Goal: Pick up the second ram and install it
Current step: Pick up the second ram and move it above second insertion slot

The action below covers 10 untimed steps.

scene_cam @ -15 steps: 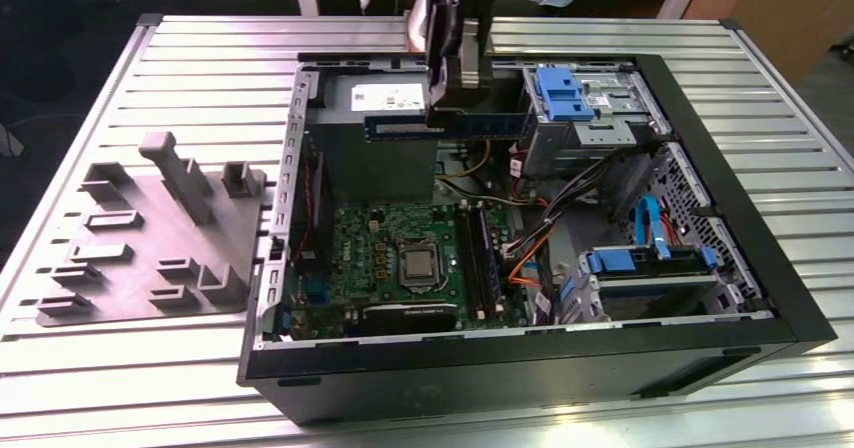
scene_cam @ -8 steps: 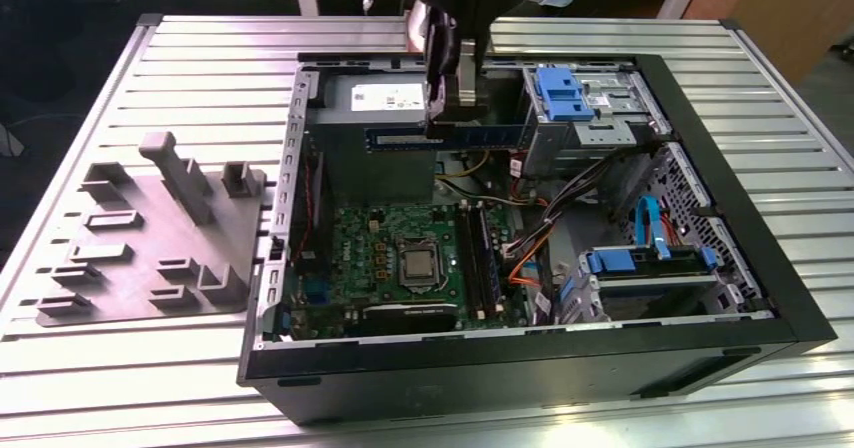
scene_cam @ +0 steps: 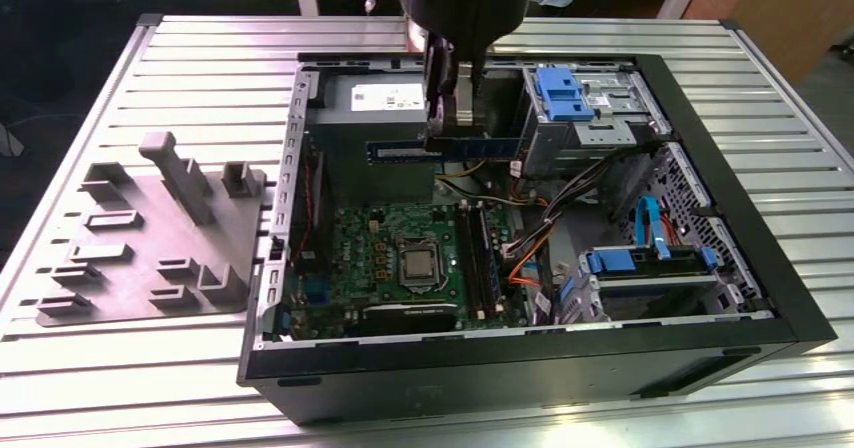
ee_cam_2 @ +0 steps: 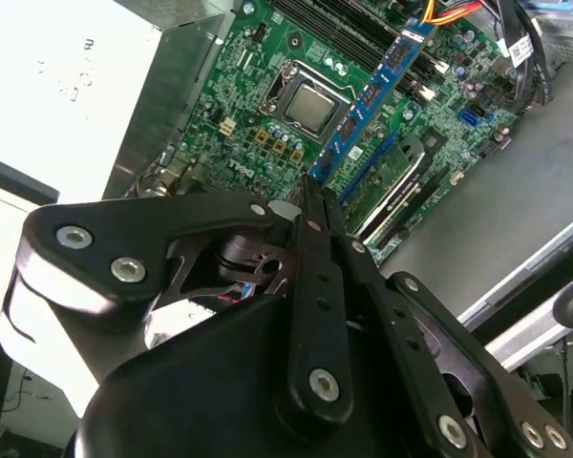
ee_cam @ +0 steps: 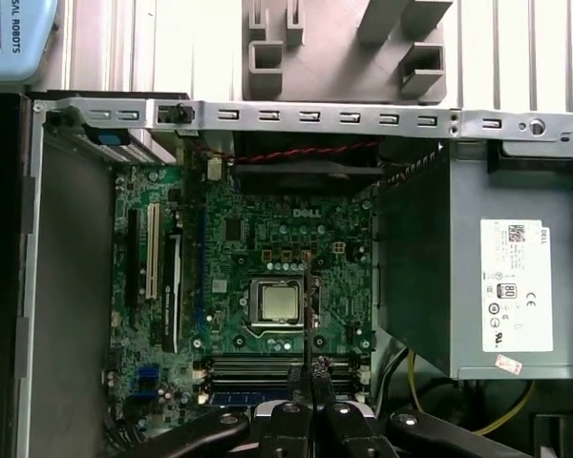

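The black gripper (scene_cam: 449, 136) pinches the second ram (scene_cam: 400, 151), a long thin blue-green stick, above the open black case (scene_cam: 534, 373). If it tips, it could miss the long black slots (scene_cam: 478, 253).

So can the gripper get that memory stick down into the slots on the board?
Probably yes: the gripper, shut on the second ram, hangs over the open case, and the memory slots beside the processor lie uncovered, though cables run close by.

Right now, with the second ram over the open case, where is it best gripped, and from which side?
Grip the second ram mid-length from above, fingers on its flat faces: it is long, thin and level, as the gripper holds it.
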Each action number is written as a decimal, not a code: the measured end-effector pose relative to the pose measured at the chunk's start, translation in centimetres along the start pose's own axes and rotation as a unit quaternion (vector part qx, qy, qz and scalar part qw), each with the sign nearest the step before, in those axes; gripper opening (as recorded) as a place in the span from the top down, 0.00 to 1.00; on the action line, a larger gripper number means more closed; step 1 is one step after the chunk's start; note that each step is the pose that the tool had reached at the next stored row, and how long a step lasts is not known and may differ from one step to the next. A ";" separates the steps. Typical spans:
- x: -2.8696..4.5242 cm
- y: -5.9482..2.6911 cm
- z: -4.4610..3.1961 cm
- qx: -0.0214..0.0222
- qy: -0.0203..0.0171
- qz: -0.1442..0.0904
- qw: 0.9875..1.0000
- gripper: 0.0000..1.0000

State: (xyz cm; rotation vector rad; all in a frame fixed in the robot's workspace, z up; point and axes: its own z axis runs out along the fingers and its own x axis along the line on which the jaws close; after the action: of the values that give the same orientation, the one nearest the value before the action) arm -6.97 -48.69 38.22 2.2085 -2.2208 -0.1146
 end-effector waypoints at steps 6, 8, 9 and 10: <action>0.10 -0.06 1.08 0.000 0.000 0.000 1.000 0.88; 0.13 -0.08 1.43 0.000 0.000 0.000 1.000 0.88; 0.16 -0.09 1.62 0.000 0.000 0.000 1.000 0.88; 0.17 -0.10 1.80 0.000 0.000 0.000 1.000 0.88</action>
State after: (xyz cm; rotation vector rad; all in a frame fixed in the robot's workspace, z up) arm -6.97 -48.78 36.41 2.2085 -2.2208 -0.1146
